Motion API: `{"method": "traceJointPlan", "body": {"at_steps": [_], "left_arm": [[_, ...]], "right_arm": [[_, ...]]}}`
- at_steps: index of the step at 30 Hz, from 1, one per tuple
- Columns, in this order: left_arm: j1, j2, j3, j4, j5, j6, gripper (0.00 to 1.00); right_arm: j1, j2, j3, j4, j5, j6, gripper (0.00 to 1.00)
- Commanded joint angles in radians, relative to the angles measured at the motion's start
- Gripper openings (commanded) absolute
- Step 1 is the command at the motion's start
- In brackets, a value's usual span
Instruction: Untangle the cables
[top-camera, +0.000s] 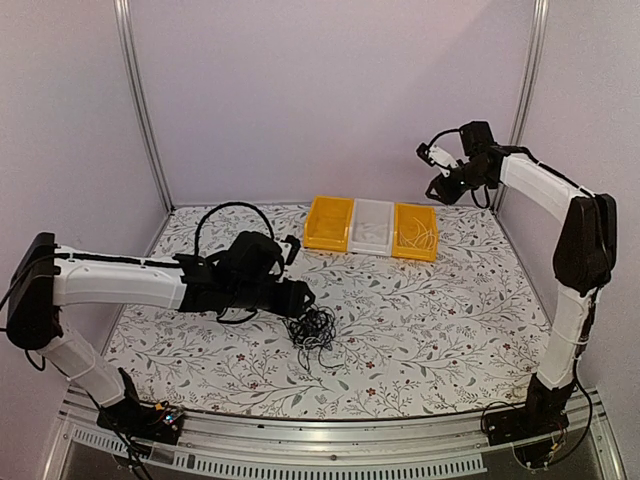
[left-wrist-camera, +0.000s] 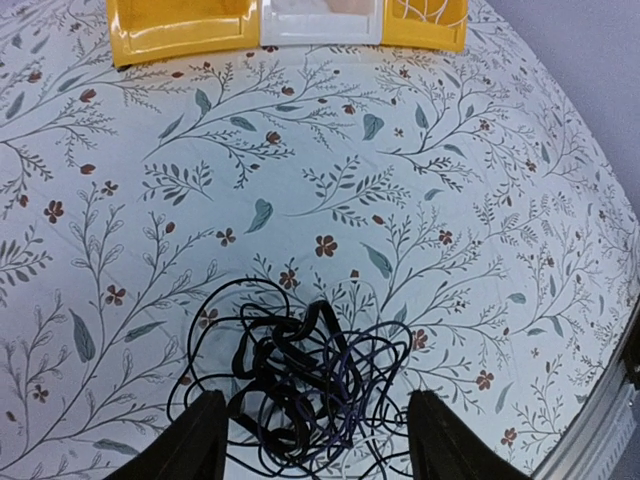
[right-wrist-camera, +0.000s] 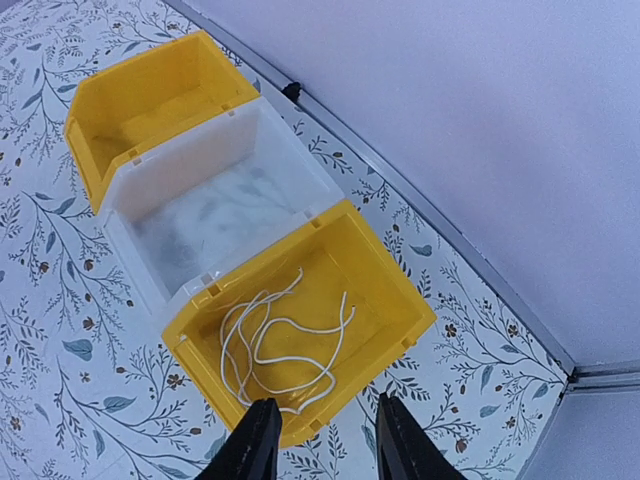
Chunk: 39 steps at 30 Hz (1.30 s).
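The left gripper (left-wrist-camera: 322, 445) is spread wide, its fingers (left-wrist-camera: 200, 440) hovering above the tangled black cables (left-wrist-camera: 300, 380) on the floral tablecloth (top-camera: 430, 320) without clamping them. The right gripper (right-wrist-camera: 322, 440) hangs high and part-open, holding nothing, over a yellow bin (right-wrist-camera: 388, 272). Its wrist view shows clearly the white cords (right-wrist-camera: 280, 345) inside, beside a clear bin (right-wrist-camera: 275, 135) and another yellow bin (right-wrist-camera: 150, 90).

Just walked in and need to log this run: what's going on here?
The left gripper, jaws open, is hovering above the knotted black cables on the table, gripping nothing yet. The right gripper hangs open and empty above the right-hand yellow bin, where white cords lie loose.
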Motion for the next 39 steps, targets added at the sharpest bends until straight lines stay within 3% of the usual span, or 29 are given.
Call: {"method": "traceJointPlan", "body": {"at_steps": [1,6,10,15,19,27,39], "left_arm": [[0.015,-0.037,-0.022,-0.024,0.005,-0.009,0.64],[0.031,-0.030,-0.017,-0.058,0.024,-0.037,0.64],[0.073,-0.027,-0.025,-0.119,0.020,-0.140,0.62],[0.100,-0.042,-0.059,-0.120,0.072,-0.182,0.60],[0.097,-0.051,-0.061,-0.085,0.128,-0.130,0.60],[0.100,-0.026,-0.009,-0.077,0.115,-0.111,0.60],[0.099,-0.039,0.005,-0.045,0.111,-0.141,0.60]], "right_arm": [[0.001,-0.041,-0.059,-0.051,-0.046,-0.013,0.35],[0.002,-0.042,-0.085,-0.153,-0.159,-0.048,0.31],[0.027,-0.120,-0.219,-0.128,-0.294,-0.056,0.33],[0.107,-0.247,-0.371,-0.063,-0.403,-0.076,0.34],[0.223,-0.267,-0.445,-0.037,-0.465,-0.052,0.28],[0.365,-0.134,-0.443,0.061,-0.570,0.085,0.24],[0.417,0.119,-0.327,0.097,-0.647,0.220,0.25]]}}
